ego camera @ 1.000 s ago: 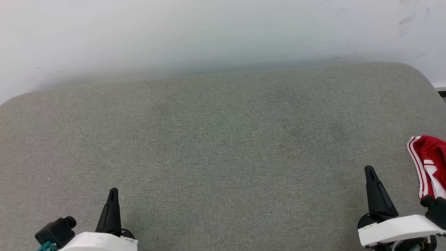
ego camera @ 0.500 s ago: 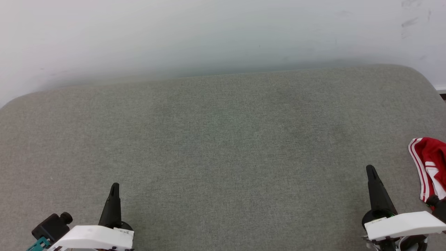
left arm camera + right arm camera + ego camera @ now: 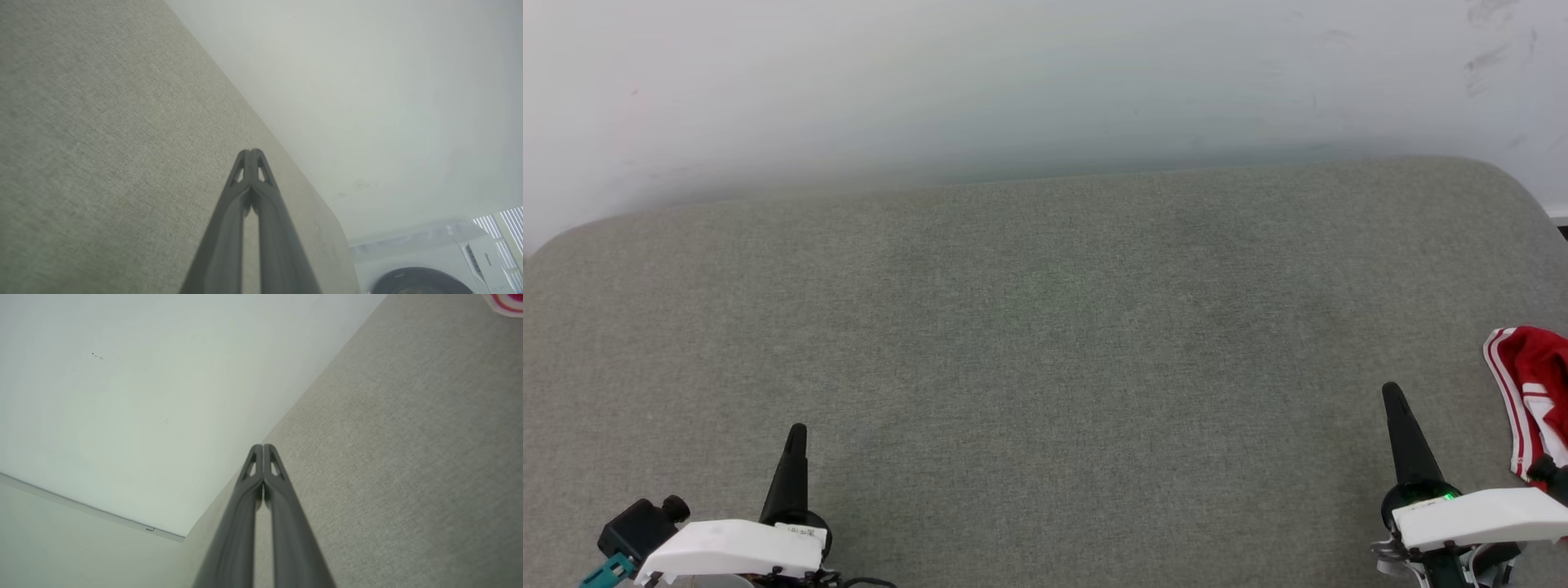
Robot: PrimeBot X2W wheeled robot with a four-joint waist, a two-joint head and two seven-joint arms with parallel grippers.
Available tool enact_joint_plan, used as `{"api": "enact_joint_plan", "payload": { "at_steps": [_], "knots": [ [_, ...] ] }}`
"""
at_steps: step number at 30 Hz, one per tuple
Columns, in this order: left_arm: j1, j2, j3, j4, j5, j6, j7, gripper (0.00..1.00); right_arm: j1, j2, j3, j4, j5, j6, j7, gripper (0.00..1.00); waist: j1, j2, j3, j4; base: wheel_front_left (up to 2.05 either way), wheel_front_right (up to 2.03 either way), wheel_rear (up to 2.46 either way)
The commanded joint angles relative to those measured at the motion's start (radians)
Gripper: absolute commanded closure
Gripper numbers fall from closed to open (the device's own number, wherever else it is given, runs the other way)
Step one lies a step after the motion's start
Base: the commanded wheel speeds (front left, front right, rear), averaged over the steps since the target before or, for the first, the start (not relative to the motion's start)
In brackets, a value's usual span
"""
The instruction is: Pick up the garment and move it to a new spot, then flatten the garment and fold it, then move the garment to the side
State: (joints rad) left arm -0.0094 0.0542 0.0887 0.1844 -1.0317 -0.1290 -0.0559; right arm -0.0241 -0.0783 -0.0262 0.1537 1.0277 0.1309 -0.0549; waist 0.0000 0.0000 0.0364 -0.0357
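The garment [image 3: 1531, 392], red with white-and-red striped trim, lies bunched at the far right edge of the grey cushioned surface [image 3: 1045, 327], cut off by the frame. A small blurred corner of the garment [image 3: 506, 302] shows at the top right of the right wrist view. My right gripper [image 3: 1391, 394] is shut and empty, just left of the garment and apart from it; its fingers [image 3: 261, 451] meet at the tips. At the lower left my left gripper [image 3: 796, 433] is also shut with nothing in it, its fingertips [image 3: 251, 154] pressed together over the surface.
A pale wall [image 3: 1013, 82] stands right behind the grey surface, whose back corners are rounded. A white washing machine [image 3: 433, 261] with a dark round door shows beyond the surface's end in the left wrist view.
The whole head view has shifted slightly, so the surface and garment sit a little lower in frame. Both grippers stay shut in about the same places.
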Motion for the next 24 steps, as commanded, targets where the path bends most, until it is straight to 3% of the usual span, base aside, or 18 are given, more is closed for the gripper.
{"api": "enact_joint_plan", "payload": {
  "at_steps": [1,24],
  "knots": [
    [-0.026,0.007,0.003,-0.006,-0.029,-0.001,0.006,1.00,-0.027,-0.009,-0.004,-0.005,0.033,0.000,0.005,1.00,0.0000,0.0000,-0.001,0.001,0.00,0.00,0.00],
    [-0.056,0.007,0.007,0.020,-0.244,-0.002,0.066,1.00,-0.049,-0.007,-0.019,0.031,0.259,0.000,0.054,1.00,0.0000,0.0000,-0.011,0.012,0.00,0.00,0.00]
  ]
}}
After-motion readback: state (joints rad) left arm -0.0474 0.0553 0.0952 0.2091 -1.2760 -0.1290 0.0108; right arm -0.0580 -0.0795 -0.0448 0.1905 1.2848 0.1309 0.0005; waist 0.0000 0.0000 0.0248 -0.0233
